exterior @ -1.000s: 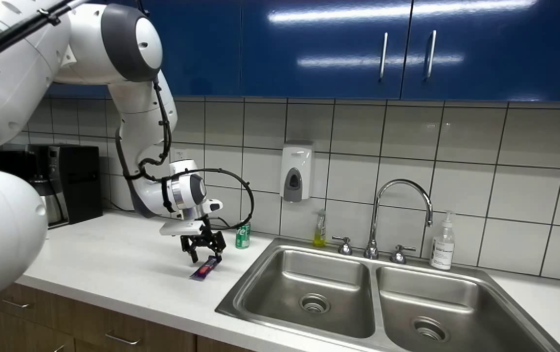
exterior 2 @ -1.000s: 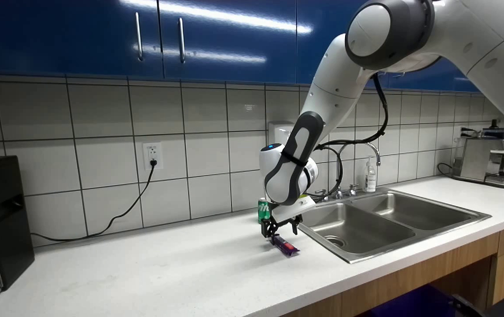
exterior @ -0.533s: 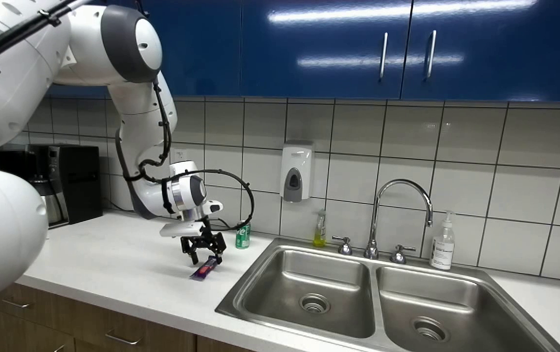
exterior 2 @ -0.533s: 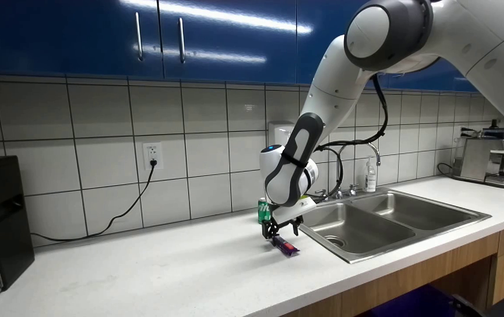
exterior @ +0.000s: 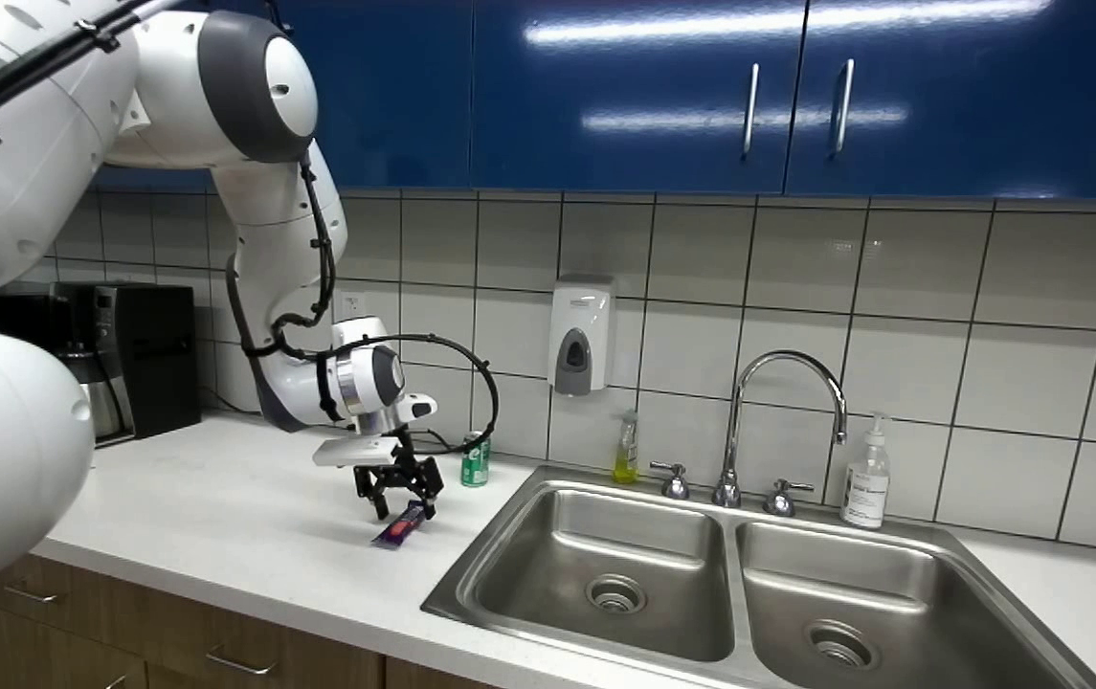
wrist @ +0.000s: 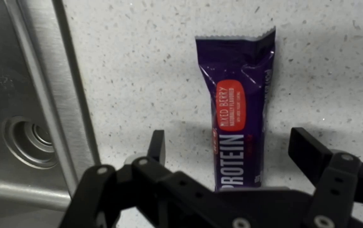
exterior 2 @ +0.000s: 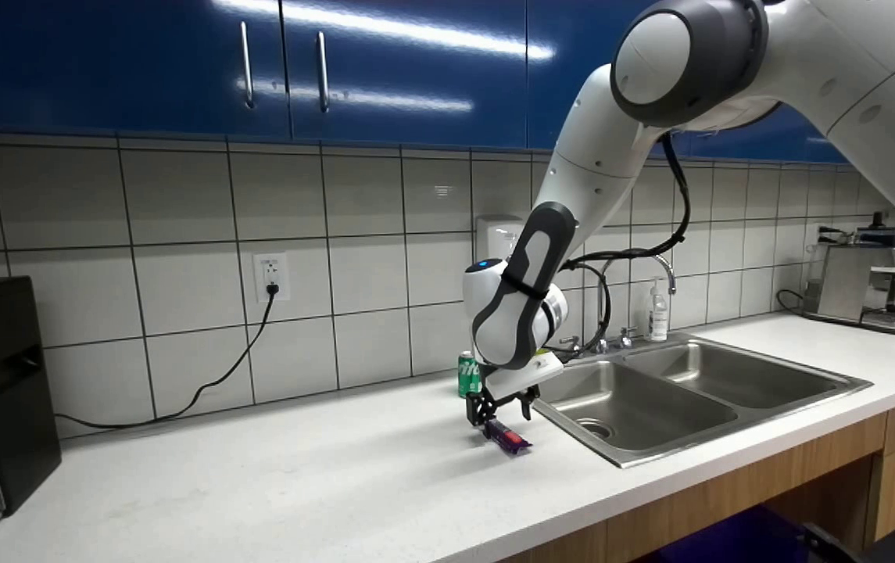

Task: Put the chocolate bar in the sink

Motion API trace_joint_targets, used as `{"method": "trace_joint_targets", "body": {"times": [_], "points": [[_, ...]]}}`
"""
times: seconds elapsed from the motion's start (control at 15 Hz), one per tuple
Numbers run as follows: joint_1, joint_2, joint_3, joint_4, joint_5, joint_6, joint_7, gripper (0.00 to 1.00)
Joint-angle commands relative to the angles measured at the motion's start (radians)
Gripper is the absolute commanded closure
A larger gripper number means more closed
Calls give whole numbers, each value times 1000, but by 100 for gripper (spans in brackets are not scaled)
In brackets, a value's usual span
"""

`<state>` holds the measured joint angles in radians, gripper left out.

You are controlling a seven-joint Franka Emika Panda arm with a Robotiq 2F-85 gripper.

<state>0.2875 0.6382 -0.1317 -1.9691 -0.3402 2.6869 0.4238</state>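
Note:
The protein bar [exterior: 399, 525], in a dark purple wrapper with a red label, lies flat on the white counter left of the sink; it also shows in an exterior view [exterior 2: 508, 436] and the wrist view [wrist: 241, 63]. My gripper [exterior: 405, 510] is just above it with its fingers spread; it shows in the other views too [exterior 2: 506, 418] [wrist: 227, 139]. In the wrist view one finger is on each side of the bar, with gaps on both sides. The bar's lower end is hidden behind the gripper. The sink's left basin [exterior: 548, 593] is beside it, also in the wrist view [wrist: 7, 88].
A green can [exterior: 476, 461] stands behind the gripper near the wall. The metal sink rim [exterior: 452, 586] borders the counter. A chrome faucet [exterior: 731, 431], a yellow bottle [exterior: 625, 450] and a pump bottle [exterior: 866, 483] stand behind the sink. A black coffee maker [exterior: 150, 354] is far left.
My gripper has sunk very slightly toward the counter, its fingers still spread. The protein bar has not moved.

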Motion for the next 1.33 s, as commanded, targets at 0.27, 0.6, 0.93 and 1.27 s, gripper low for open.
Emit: {"method": "trace_joint_targets", "body": {"times": [0.27, 0.6, 0.93, 1.27], "points": [[-3, 9, 5, -25, 43, 47, -36, 0], [-7, 18, 10, -28, 78, 71, -47, 34], [-9, 25, 22, -30, 116, 88, -60, 73], [-4, 21, 15, -27, 128, 85, -57, 81]]}}
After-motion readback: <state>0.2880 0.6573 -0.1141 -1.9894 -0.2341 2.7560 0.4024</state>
